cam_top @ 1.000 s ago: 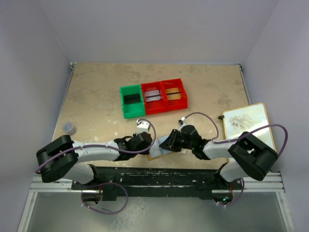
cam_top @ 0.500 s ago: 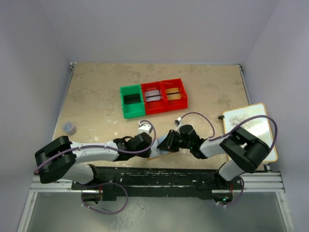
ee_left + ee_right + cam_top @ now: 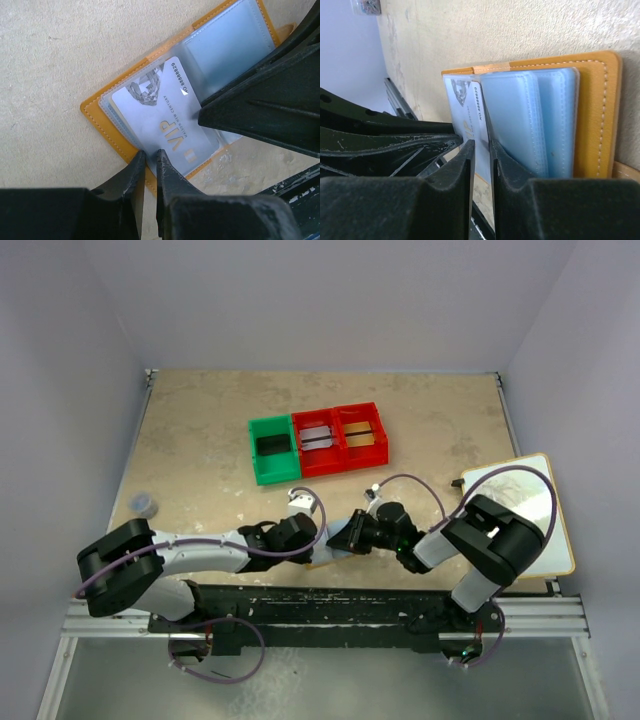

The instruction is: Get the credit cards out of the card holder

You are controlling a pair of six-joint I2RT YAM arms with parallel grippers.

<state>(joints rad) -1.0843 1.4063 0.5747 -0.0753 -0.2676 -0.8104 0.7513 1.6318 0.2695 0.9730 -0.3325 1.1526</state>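
Top view first: the left gripper [image 3: 312, 545] and right gripper [image 3: 338, 543] sit nose to nose over the card holder [image 3: 322, 561]. It lies open on the table [image 3: 200, 440] at the near edge between the arms, well apart from the green bin [image 3: 272, 472] and red bins [image 3: 340, 462]. The fingers look close enough that a sideways pull could knock them together. Left wrist view: a pale credit card [image 3: 160, 115] marked VIP looks partly out of its clear pocket. The left gripper's jaws stand narrow at the holder's near orange edge, and there's no telling whether they nip it or just touch it. If the holder isn't pinned, it probably drags along with the card. Right wrist view: the right gripper is narrow with the card's edge in the gap, which looks like a pinch on the credit card alone. The bite seems shallow, though, so it might slip off the slick plastic, or snag the pocket film and jam the card. The holder sliding off the table edge is a worry too.
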